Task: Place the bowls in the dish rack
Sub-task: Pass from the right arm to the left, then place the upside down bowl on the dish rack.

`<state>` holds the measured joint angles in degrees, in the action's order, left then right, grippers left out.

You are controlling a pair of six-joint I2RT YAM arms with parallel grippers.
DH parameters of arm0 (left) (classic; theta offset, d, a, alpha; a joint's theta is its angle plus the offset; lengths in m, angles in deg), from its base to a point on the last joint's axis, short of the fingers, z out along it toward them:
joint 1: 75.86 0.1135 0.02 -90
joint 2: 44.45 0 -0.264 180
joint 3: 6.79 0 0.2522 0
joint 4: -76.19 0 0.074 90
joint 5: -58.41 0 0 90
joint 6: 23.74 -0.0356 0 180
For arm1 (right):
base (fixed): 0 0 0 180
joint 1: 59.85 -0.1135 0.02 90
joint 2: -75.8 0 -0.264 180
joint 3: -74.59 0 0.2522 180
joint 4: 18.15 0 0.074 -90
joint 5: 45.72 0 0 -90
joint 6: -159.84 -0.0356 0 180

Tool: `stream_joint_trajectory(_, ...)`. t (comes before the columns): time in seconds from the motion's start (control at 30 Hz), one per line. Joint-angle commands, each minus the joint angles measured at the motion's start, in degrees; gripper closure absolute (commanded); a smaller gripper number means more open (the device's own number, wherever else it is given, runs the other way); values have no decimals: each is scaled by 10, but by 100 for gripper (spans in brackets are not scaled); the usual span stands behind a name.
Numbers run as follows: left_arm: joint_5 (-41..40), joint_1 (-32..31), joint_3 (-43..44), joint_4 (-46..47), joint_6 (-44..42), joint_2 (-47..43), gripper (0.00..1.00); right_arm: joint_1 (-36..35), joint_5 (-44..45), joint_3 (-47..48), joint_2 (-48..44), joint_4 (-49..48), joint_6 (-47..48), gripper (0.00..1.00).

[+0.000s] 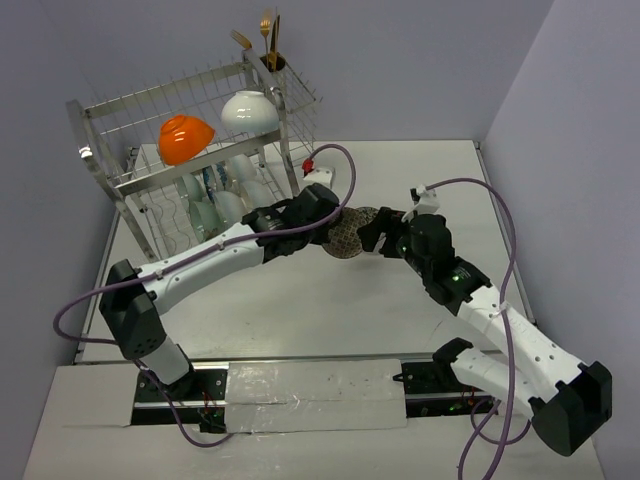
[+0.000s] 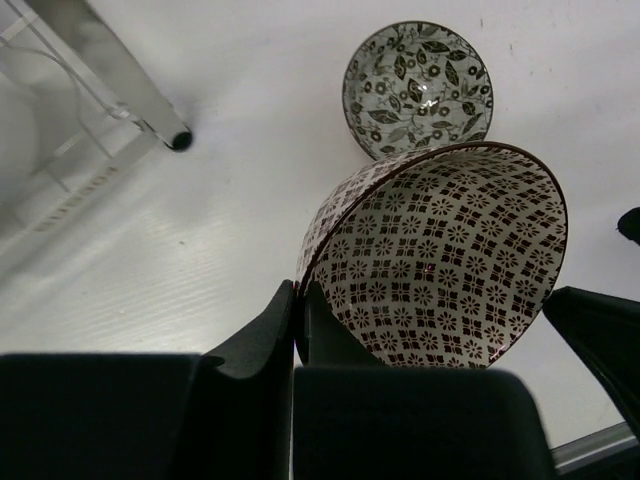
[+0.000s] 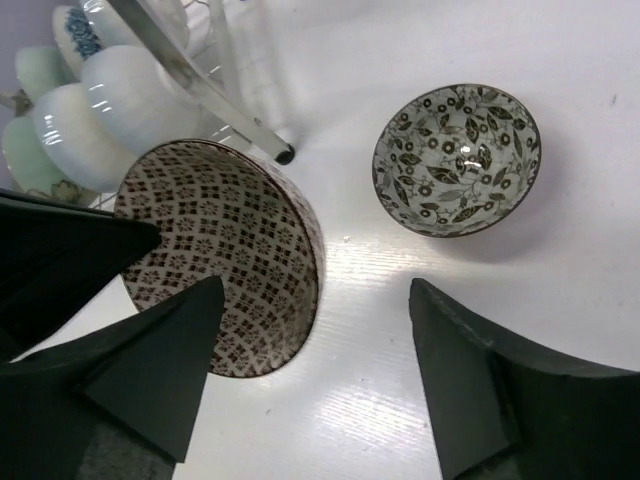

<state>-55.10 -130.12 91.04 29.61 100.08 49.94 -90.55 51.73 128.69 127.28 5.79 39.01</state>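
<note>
My left gripper (image 1: 325, 218) is shut on the rim of a brown-patterned bowl (image 1: 347, 240), one finger inside and one outside, holding it tilted on its side above the table; the wrist view shows the grip (image 2: 298, 296) on that bowl (image 2: 440, 265). My right gripper (image 1: 385, 236) is open and empty just right of it, its fingers (image 3: 170, 370) spread beside the bowl (image 3: 225, 255). A leaf-patterned bowl (image 3: 457, 158) sits upright on the table (image 2: 418, 88). The dish rack (image 1: 110, 105) holds an orange bowl (image 1: 186, 138) and a white bowl (image 1: 250, 110) on top.
Several white and pale teal bowls (image 1: 222, 195) stand on the rack's lower tier (image 3: 110, 105). Gold cutlery (image 1: 268, 40) stands in the corner cup. A rack leg (image 2: 176, 140) ends on the table close to both bowls (image 3: 284, 155). Purple walls enclose the table.
</note>
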Motion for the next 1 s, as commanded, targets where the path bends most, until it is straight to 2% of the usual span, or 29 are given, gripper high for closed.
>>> stream_joint_trajectory(0.0,-38,-1,5,51,-53,-80,100,-5,-18,0,-20,-16,-5,14)
stream_joint_trajectory(0.17,-91,-16,3,67,-158,-167,100,-5,-15,6,-85,25,2,0)
stream_joint_trajectory(0.3,-176,-16,35,43,-284,-217,100,-3,-2,-4,-146,29,16,0)
stream_joint_trajectory(0.33,-231,-16,43,35,-305,-224,100,-3,-1,-5,-154,30,26,0)
stream_joint_trajectory(0.43,-301,-16,70,28,-404,-254,100,-2,9,-14,-172,32,37,0)
stream_joint_trajectory(0.53,-417,-16,72,99,-545,-295,100,-1,6,-23,-183,25,41,0)
stream_joint_trajectory(0.57,-439,-16,62,136,-647,-304,100,0,2,-25,-184,21,40,0)
stream_joint_trajectory(0.6,-455,-16,51,241,-713,-313,100,0,-5,-28,-188,18,41,0)
stream_joint_trajectory(0.63,-466,-15,36,308,-781,-331,100,0,-16,-31,-190,14,41,0)
stream_joint_trajectory(0.67,-466,-13,-3,386,-925,-341,100,0,-22,-32,-191,7,39,0)
stream_joint_trajectory(0.7,-458,-7,-18,514,-990,-350,100,-1,-27,-36,-194,5,39,0)
stream_joint_trajectory(0.73,-449,-4,-27,551,-1035,-362,100,0,-40,-36,-197,2,38,0)
stream_joint_trajectory(0.77,-438,-2,-24,560,-1080,-365,100,0,-48,-37,-198,0,41,1)
stream_joint_trajectory(0.87,-370,16,33,509,-1086,-376,100,0,-67,-46,-216,-5,45,1)
stream_joint_trajectory(0.97,-305,42,36,459,-1089,-404,100,0,-72,-56,-230,-8,47,1)
